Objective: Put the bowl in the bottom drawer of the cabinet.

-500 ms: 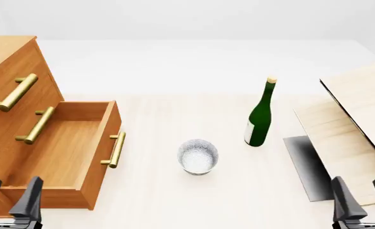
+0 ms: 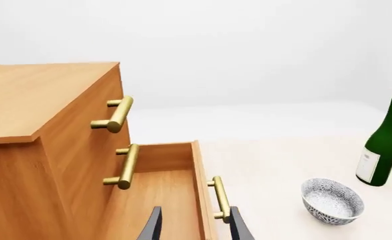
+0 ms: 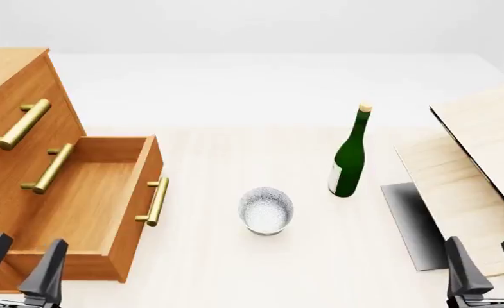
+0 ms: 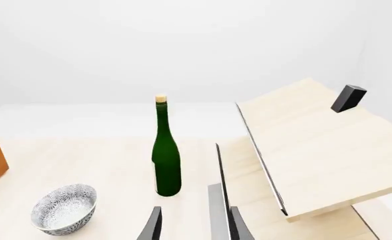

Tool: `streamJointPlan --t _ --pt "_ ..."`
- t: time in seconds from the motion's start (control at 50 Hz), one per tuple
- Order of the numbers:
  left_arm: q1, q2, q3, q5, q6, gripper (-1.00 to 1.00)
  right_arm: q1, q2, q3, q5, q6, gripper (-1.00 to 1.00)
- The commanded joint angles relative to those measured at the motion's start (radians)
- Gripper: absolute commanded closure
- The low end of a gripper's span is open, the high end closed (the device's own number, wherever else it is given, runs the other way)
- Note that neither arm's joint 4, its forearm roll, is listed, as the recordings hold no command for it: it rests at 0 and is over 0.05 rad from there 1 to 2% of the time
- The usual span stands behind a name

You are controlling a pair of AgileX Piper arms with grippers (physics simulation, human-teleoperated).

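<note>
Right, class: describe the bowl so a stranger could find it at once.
Start at the orange-brown cabinet on the table's left, whose bottom drawer stands open. Just right of that drawer, on the pale tabletop, sits the bowl. It is small, round, speckled white-grey, far shorter than the green bottle beyond it.

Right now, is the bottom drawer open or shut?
Open: the bottom drawer juts out from the cabinet, its bare inside showing.

The front view looks forward and down from above and behind both arms, taking in the whole desk point(image 3: 217, 256). Each wrist view sits low, just behind its claw, facing far — the left toward the cabinet point(image 2: 42, 125), the right toward pale boards point(image 4: 315, 145). All three share the bowl point(image 3: 266, 210) and green bottle point(image 3: 349, 160).
</note>
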Motion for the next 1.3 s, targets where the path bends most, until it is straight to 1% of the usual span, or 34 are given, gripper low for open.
streamJointPlan --t 0.02,0.06,0.08,0.1,0.16,0.18,0.2,0.22,0.3,0.36,0.46,0.62,0.66,0.7,0.72,0.74,0.78,0.82,0.86,0.88,0.94,1.0,1.06,1.08,1.1,1.12,1.14,1.16,1.18,1.2,1.22,1.26,1.3 --pt "-0.138 0.0 -0.014 0.001 0.033 -1.0 0.0 0.002 0.0 -0.003 0.001 -1.0" --pt "-0.172 0.004 -0.022 0.007 0.042 -1.0 0.0 0.003 0.0 -0.003 0.001 -1.0" --pt "-0.172 0.004 -0.022 0.007 0.042 -1.0 0.0 0.003 0.0 -0.003 0.001 -1.0" --pt "-0.179 0.003 -0.031 0.014 0.035 -1.0 0.0 0.003 0.0 -0.003 0.001 -1.0" --pt "-0.219 0.007 -0.078 0.048 0.042 -1.0 0.0 0.002 0.0 -0.002 0.001 -1.0" --pt "-0.219 0.002 -0.078 0.054 0.042 -1.0 0.0 0.002 0.0 -0.002 0.001 -1.0" --pt "-0.24 -0.002 -0.009 -0.022 0.024 -1.0 0.0 0.001 0.0 -0.001 0.001 -1.0" --pt "-0.245 -0.001 -0.004 -0.023 0.033 -1.0 0.0 0.001 0.0 -0.001 0.001 -1.0" --pt "-0.259 0.001 -0.02 -0.012 0.038 -1.0 0.0 0.001 0.0 -0.001 0.001 -1.0" --pt "-0.296 0.025 -0.047 -0.01 0.045 -1.0 0.0 0.0 0.0 0.0 0.0 -1.0" --pt "-0.338 0.049 -0.079 -0.009 0.029 -1.0 0.0 0.0 0.0 0.0 0.0 -1.0" --pt "-0.422 0.195 -0.113 -0.107 0.04 -1.0 0.0 -0.001 0.0 0.001 0.0 -1.0" --pt "-0.428 0.221 -0.123 -0.118 0.045 -1.0 0.0 -0.001 0.0 0.001 0.0 -1.0" --pt "-0.442 0.269 -0.148 -0.129 0.053 -1.0 0.0 -0.001 0.0 0.001 0.001 -1.0" --pt "-0.442 0.27 -0.149 -0.13 0.053 -1.0 0.0 -0.001 0.0 0.001 0.001 -1.0" --pt "-0.432 0.31 -0.159 -0.146 0.069 -1.0 0.0 -0.001 0.0 0.001 0.0 -1.0" --pt "-0.427 0.313 -0.173 -0.142 0.056 -1.0 0.0 -0.001 0.0 0.001 0.0 -1.0" --pt "-0.456 0.363 -0.208 -0.139 0.067 -1.0 0.0 -0.001 0.0 0.001 0.0 -1.0" --pt "-0.467 0.377 -0.225 -0.135 0.065 -1.0 0.0 -0.001 0.0 0.001 0.0 -1.0" --pt "-0.492 0.358 -0.244 -0.115 0.044 -1.0 0.0 -0.001 0.0 0.001 0.0 -1.0" --pt "-0.502 0.364 -0.292 -0.076 0.015 -1.0 0.0 -0.001 0.0 0.001 0.0 -1.0" --pt "-0.514 0.391 -0.34 -0.045 0.033 -1.0 0.0 -0.001 0.0 0.001 0.0 -1.0" --pt "-0.527 0.415 -0.391 -0.016 0.03 -1.0 0.0 -0.001 0.0 0.001 0.0 -1.0" --pt "-0.582 0.423 -0.423 -0.001 0.02 -1.0 0.0 -0.001 0.0 0.001 0.0 -1.0" --pt "-0.582 0.423 -0.423 -0.001 0.02 -1.0 0.0 -0.001 0.0 0.001 0.0 -1.0" --pt "-0.59 0.434 -0.433 0.004 0.04 -1.0 0.0 -0.001 0.0 0.001 0.0 -1.0" --pt "-0.586 0.439 -0.449 0.013 0.039 -1.0 0.0 -0.001 0.0 0.001 0.0 -1.0" --pt "-0.59 0.441 -0.459 0.018 0.02 -1.0 0.0 -0.001 0.0 0.001 0.0 -1.0" --pt "-0.591 0.456 -0.468 0.023 0.026 -1.0 0.0 -0.001 0.0 0.001 0.0 -1.0" --pt "-0.599 0.48 -0.479 0.028 0.057 -1.0 0.0 -0.001 0.0 0.001 0.0 -1.0" --pt "-0.6 0.476 -0.485 0.032 0.044 -1.0 0.0 -0.001 0.0 0.001 0.0 -1.0" --pt "-0.611 0.496 -0.513 0.048 0.056 -1.0 0.0 -0.001 0.0 0.001 0.0 -1.0" --pt "-0.618 0.51 -0.535 0.055 0.053 -1.0 0.0 -0.001 0.0 0.001 0.0 -1.0"
